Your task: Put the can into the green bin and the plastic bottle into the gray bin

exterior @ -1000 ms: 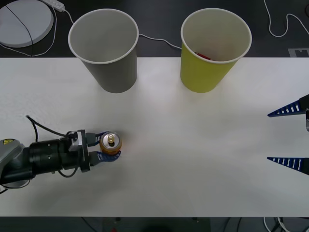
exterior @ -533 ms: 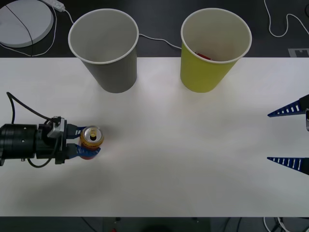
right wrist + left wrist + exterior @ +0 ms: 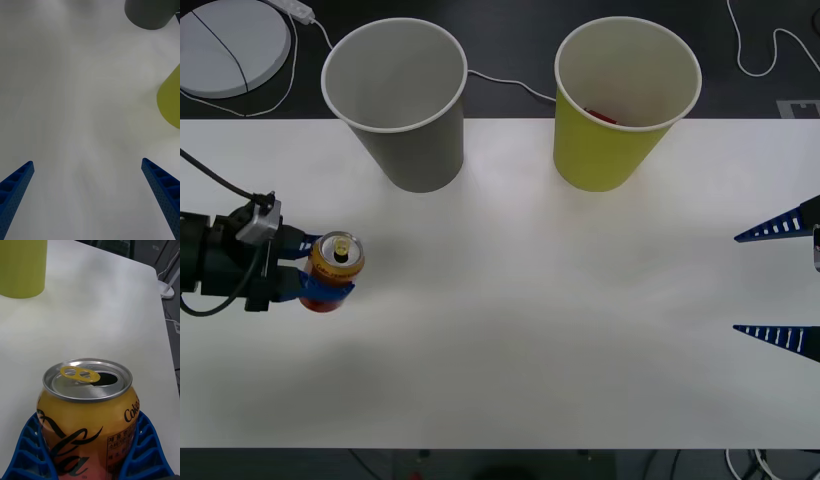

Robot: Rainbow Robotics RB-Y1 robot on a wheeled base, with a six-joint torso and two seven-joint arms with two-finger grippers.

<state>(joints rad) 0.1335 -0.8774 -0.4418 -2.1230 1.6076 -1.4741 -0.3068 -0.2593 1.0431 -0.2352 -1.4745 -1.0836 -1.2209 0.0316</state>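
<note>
At the frame's left edge the left claw (image 3: 320, 283) clamps the can (image 3: 335, 268) upright, clear of the tabletop (image 3: 560, 330) for carrying toward the green bin (image 3: 626, 105), upper right. The right claw (image 3: 780, 285) waits spread wide at the right edge.

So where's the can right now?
The can is upright in the left gripper at the table's left edge, in front of the gray bin.

The white tabletop (image 3: 580, 300) spans the front view. Beyond its far edge, a round white disc (image 3: 230, 45) lies at the far left on a dark floor. A white cable (image 3: 500, 82) runs between the bins. Another white cable (image 3: 765, 50) loops at far right, beside what may be a floor marker (image 3: 800, 108).
</note>
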